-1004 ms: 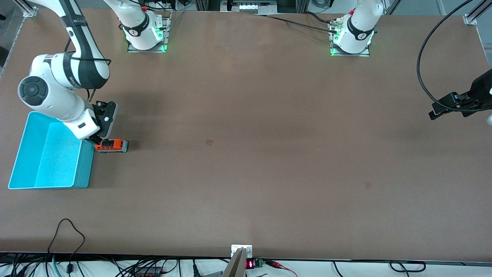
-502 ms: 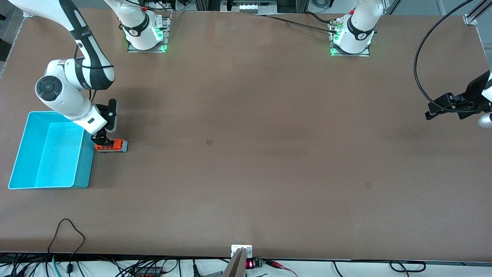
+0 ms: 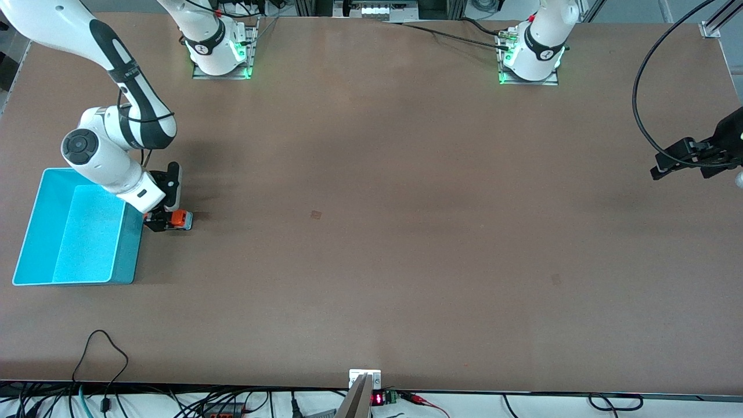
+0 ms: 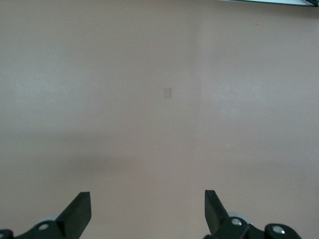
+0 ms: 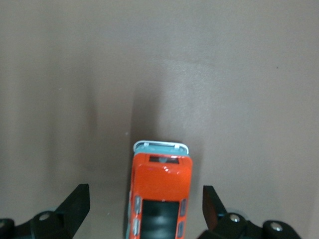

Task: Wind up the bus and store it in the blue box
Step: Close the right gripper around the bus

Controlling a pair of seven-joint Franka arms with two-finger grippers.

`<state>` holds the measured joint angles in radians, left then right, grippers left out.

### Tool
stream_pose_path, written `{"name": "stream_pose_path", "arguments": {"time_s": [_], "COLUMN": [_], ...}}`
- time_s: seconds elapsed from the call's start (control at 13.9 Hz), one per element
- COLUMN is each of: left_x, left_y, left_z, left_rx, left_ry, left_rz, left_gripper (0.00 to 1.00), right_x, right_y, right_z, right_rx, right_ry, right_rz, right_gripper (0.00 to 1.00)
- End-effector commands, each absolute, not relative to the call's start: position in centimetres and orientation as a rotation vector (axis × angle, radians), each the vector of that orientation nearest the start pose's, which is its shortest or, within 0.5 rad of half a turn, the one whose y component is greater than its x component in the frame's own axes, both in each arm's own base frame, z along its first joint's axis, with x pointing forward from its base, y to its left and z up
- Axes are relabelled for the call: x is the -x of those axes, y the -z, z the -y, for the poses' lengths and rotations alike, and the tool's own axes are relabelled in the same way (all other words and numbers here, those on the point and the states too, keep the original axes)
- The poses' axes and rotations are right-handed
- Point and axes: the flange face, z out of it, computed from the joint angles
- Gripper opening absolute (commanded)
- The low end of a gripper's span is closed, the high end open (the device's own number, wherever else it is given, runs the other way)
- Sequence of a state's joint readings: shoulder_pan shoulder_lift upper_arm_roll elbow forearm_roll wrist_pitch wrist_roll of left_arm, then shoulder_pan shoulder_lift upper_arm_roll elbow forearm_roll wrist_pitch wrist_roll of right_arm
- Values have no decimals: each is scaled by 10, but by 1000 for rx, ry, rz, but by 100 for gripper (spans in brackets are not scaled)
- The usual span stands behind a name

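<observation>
The small orange bus [image 3: 179, 219] stands on the table right beside the blue box [image 3: 35, 244], at the right arm's end. My right gripper [image 3: 158, 222] is down over the bus, open, with a finger on each side and gaps between fingers and bus. In the right wrist view the bus [image 5: 160, 196] lies between the open fingers [image 5: 75, 206], its white-grey front pointing away from the wrist. My left gripper [image 3: 673, 159] waits in the air over the table's edge at the left arm's end, open and empty; its wrist view shows only open fingers [image 4: 79, 211] over bare table.
The blue box is open-topped and empty, its near wall [image 3: 72, 283] closer to the front camera than the bus. A black cable [image 3: 641, 87] loops above the left gripper. The two arm bases [image 3: 220, 52] stand along the table's back edge.
My right gripper has come down over the bus and now straddles it, covering most of it in the front view. The bus has not moved. The left gripper stayed about where it was.
</observation>
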<state>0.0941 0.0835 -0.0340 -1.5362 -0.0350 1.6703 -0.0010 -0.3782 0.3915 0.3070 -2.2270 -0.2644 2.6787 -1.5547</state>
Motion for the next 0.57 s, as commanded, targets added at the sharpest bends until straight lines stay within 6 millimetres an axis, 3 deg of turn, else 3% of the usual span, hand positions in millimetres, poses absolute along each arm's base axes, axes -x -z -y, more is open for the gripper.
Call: {"name": "stream_pose_path", "arguments": {"time_s": [0.0,0.22,0.29,0.36,0.43,0.5], "left_x": [-580,-578,-578,-577,-577,-575], "left_y": [-617,-618,-618,-618,-618,-621], "left_z": [-22,-12,-11,-10,-10,-9], "left_rx": [3153,3154,3154,3154,3154,3154], "left_ry": [85,85,83,80,80,88], "left_rz": [47,20,18,16,13,11], "left_gripper": [100,100,100,100,100,100], "right_x": [-564,-565,-565,-566,-567,-568], "right_y": [-198,-187,-187,-189,-190,-192], "right_z": [34,45,45,44,43,44], "right_rx": [-2006,-2036,-2033,-2036,-2048,-2081], "right_ry": [-132,-137,-135,-137,-142,-147], "right_rz": [-2298,-2282,-2286,-2279,-2267,-2240], "right_gripper": [100,100,84,43,17,7]}}
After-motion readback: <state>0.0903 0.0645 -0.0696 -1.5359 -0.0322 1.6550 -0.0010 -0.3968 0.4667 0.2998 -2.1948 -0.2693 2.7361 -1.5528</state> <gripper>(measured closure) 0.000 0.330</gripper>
